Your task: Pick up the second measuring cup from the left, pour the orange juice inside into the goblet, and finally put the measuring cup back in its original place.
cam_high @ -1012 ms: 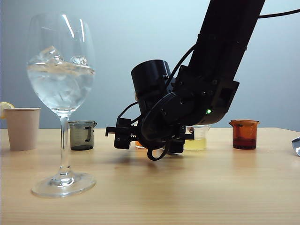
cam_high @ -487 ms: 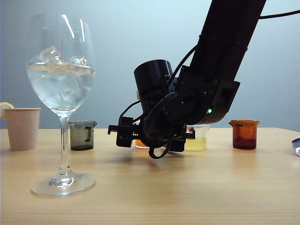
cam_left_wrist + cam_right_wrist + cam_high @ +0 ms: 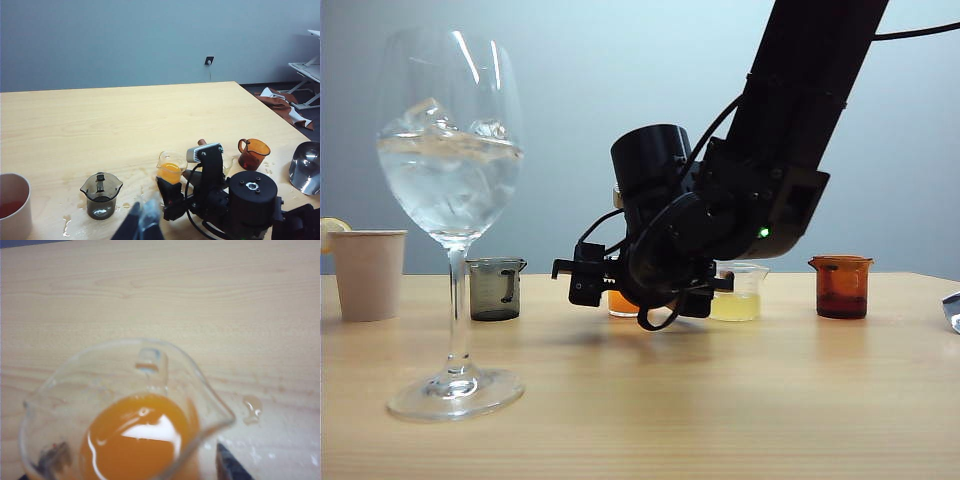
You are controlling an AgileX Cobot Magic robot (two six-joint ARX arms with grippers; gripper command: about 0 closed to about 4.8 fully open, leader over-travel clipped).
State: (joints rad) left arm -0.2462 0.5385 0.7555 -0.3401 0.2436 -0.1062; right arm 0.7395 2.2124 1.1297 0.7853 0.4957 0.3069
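Fingers of the right gripper (image 3: 169,200) spread wide, nothing clasped, tips low at the table and set to either side of the second measuring cup from the left (image 3: 171,167); in the right wrist view one dark fingertip (image 3: 231,466) just beside the cup's wall, contact not certain. Left gripper (image 3: 142,225) parked near the front edge, only blurred tips visible, clenched shut; nothing seen in it.

On the exterior view, right gripper (image 3: 588,280) at about 6 o'clock of the picture's centre, cup mostly hidden behind it, only a sliver of the orange juice (image 3: 622,302) showing. Goblet (image 3: 451,200) well apart at 9 o'clock, upright, with clear liquid and ice. Smoky grey cup (image 3: 497,288) between goblet and gripper; pale yellow cup (image 3: 738,293) just beside the arm at 3 o'clock; amber cup (image 3: 841,286) farther out that way.

Step in hand, as judged: final approach to the grasp, cup still standing on the table (image 3: 720,400). Next move calls for closing squarely on the wall below the flared rim, then lifting level, since the juice (image 3: 140,440) fills much of the cup.
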